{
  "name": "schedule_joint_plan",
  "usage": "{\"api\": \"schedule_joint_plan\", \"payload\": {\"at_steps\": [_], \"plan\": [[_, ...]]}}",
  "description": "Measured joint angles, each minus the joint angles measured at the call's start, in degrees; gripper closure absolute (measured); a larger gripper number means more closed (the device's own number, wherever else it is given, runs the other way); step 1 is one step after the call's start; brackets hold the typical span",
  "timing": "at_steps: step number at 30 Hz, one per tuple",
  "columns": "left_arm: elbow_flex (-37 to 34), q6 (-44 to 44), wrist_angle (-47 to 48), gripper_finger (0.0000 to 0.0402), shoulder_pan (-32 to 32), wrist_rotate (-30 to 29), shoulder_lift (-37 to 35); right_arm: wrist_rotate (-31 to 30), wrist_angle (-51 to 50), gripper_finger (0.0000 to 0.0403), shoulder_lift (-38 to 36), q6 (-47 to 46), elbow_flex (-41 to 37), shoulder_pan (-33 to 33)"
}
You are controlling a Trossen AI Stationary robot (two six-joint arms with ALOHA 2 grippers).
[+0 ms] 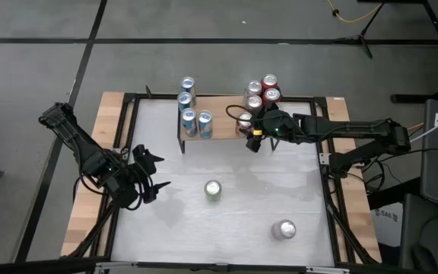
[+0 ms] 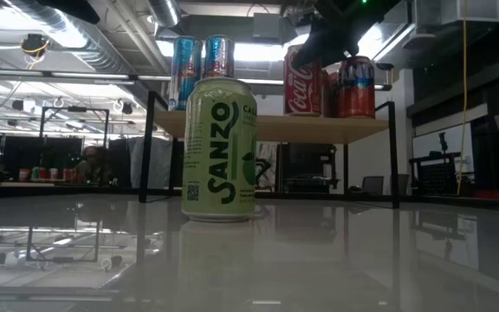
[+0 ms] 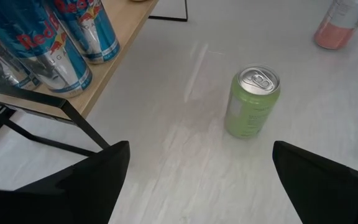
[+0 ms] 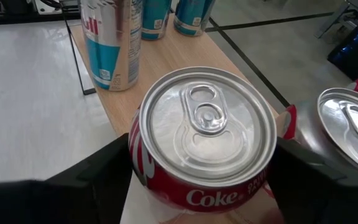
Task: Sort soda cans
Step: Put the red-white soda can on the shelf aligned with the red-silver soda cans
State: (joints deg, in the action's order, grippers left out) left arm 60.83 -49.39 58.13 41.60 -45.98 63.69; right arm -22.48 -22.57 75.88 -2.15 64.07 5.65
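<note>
Two groups of cans are standing on the light wooden shelf (image 1: 217,133) along the tabletop's far edge: blue-and-silver slim metal cans (image 1: 188,103) toward its left end, red cola cans with silver tops (image 1: 263,93) toward its right. The right gripper (image 1: 254,135) is reaching in over the shelf's right end, its fingers (image 4: 98,177) spread fairly wide and flanking one red cola can (image 4: 205,140); they have yet to close on it, so I judge it is not gripped yet.

The left gripper (image 1: 152,173) is waiting near the tabletop's left edge with its fingers at their widest and nothing between them, pointing toward the pale green cylindrical can (image 1: 213,190) standing upright near the middle. A silver-topped can with a pinkish body (image 1: 284,229) is standing toward the near right corner.

These cans look stiff but thin-walled and smooth, likely slippery and easy to dent or tip; taking each around mid-body should be safest.

The white tabletop (image 1: 166,236) is glossy and mirroring the cans. Beyond it the room is dim, with ceiling ducts, strip lights and shelving.
</note>
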Motion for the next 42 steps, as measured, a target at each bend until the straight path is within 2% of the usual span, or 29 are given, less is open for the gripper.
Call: {"api": "schedule_joint_plan", "payload": {"at_steps": [7,11,36,42], "plan": [[-0.01,0.0,0.02,0.0015,0.0,0.0,0.01,-0.04,-0.15,0.0044,0.04,0.16,-0.02,0.0],[0.0,0.0,0.02,0.0015,0.0,-0.01,0.02,-0.05,-0.11,0.0026,0.04,0.13,-0.02,0.0],[-0.01,0.0,-0.39,0.0015,-0.01,-0.02,0.0,0.59,3.26,0.0024,0.02,-0.15,-0.04,0.0],[-0.01,0.0,-0.39,0.0015,0.0,-0.02,0.0,1.0,8.16,0.0024,-0.02,-0.01,-0.04,0.0]]}}
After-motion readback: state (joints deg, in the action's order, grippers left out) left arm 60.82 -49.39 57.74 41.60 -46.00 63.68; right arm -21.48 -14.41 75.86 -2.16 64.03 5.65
